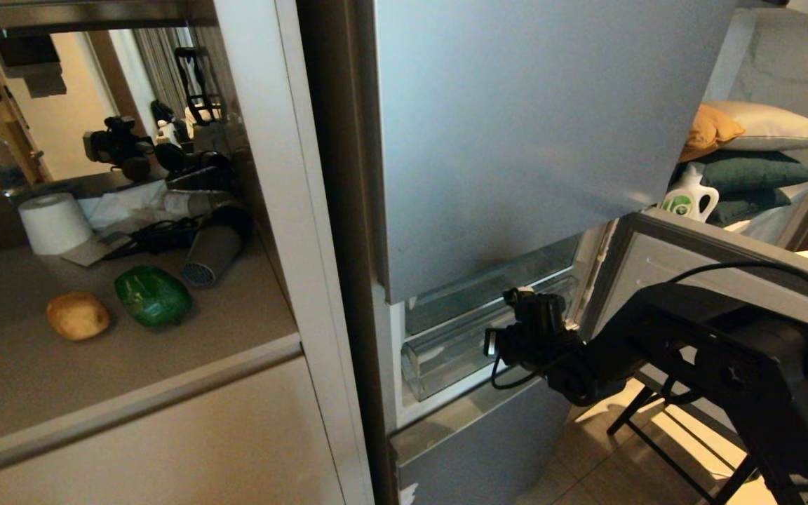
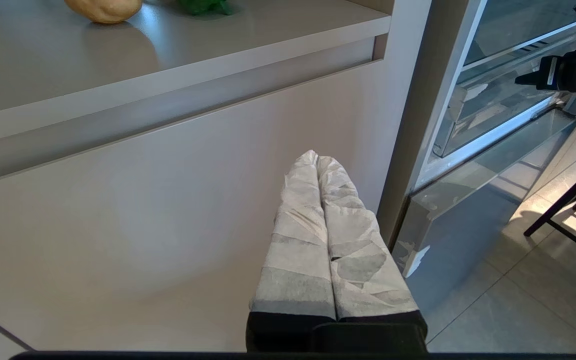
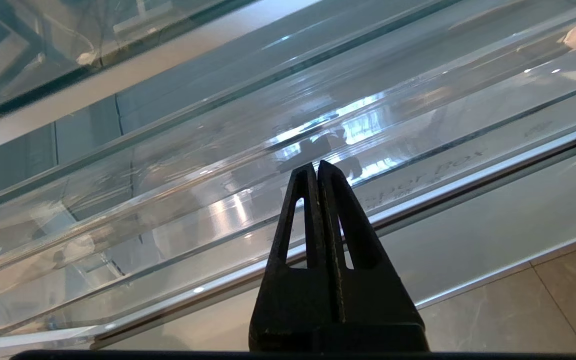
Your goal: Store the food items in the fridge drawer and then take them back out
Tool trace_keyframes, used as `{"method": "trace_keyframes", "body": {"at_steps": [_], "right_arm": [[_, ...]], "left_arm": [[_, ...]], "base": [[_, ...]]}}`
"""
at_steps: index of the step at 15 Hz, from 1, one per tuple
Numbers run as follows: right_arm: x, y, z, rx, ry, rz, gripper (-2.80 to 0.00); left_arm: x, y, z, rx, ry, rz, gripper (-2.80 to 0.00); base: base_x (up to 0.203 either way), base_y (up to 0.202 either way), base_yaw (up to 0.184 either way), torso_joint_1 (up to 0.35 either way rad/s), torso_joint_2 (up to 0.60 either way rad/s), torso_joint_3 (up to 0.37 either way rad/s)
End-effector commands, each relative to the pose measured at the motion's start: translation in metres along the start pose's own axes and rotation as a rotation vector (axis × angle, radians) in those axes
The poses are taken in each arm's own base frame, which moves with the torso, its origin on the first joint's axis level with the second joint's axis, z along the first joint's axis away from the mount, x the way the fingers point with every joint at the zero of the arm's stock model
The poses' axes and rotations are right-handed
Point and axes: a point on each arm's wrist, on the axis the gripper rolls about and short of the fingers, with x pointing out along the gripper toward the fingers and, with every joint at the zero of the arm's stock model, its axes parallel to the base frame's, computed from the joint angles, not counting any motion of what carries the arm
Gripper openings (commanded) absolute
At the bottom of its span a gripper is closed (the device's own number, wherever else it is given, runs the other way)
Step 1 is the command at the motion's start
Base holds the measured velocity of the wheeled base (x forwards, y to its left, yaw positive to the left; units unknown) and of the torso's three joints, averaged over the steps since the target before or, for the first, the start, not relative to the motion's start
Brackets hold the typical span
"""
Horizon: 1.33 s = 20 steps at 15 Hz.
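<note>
A tan potato [image 1: 78,315] and a dark-green bell pepper [image 1: 153,296] lie side by side on the beige counter [image 1: 165,379], left of the fridge. The potato [image 2: 104,7] also shows in the left wrist view. The clear fridge drawer [image 1: 439,358] sits in the open middle compartment, under the tall silver door. My right gripper [image 1: 518,296] is shut and empty, its black tips [image 3: 316,167] close against the drawer's transparent front [image 3: 168,200]; I cannot tell whether they touch. My left gripper [image 2: 316,156], wrapped in white, is shut on nothing, low before the beige cabinet door.
A toilet roll [image 1: 53,223], a hair dryer [image 1: 211,256] and cables crowd the back of the counter. The compartment's open door [image 1: 691,259] stands behind my right arm. Black chair legs [image 1: 663,414] stand on the tiled floor. A silver lower panel [image 1: 481,449] sits under the drawer.
</note>
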Motion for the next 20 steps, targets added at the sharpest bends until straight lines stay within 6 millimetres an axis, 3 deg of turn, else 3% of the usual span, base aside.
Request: {"method": "trace_keyframes", "body": {"at_steps": [1, 7, 10, 13, 15, 20], "right_arm": [[0.002, 0.000, -0.001, 0.004, -0.005, 0.001, -2.80], [0.004, 0.001, 0.006, 0.007, -0.030, 0.004, -2.80], [-0.024, 0.000, 0.011, 0.006, 0.005, -0.009, -2.80], [-0.071, -0.005, 0.022, 0.011, 0.032, -0.026, -2.80], [-0.114, -0.013, 0.035, 0.022, 0.028, -0.045, -2.80], [-0.246, -0.060, 0.080, 0.106, -0.147, -0.139, -2.80]], "left_arm": [[0.001, 0.000, -0.003, 0.000, 0.011, 0.000, -2.80], [0.001, 0.000, -0.003, 0.000, 0.011, -0.001, -2.80], [0.001, 0.000, -0.003, 0.000, 0.011, 0.000, -2.80], [0.001, 0.000, -0.003, 0.000, 0.011, 0.000, -2.80], [0.001, 0.000, -0.003, 0.000, 0.011, -0.001, -2.80], [0.001, 0.000, -0.003, 0.000, 0.011, 0.000, -2.80]], "base": [[0.000, 0.000, 0.000, 0.000, 0.00, 0.000], [0.000, 0.000, 0.000, 0.000, 0.00, 0.000], [0.000, 0.000, 0.000, 0.000, 0.00, 0.000], [0.000, 0.000, 0.000, 0.000, 0.00, 0.000], [0.000, 0.000, 0.000, 0.000, 0.00, 0.000], [0.000, 0.000, 0.000, 0.000, 0.00, 0.000]]}}
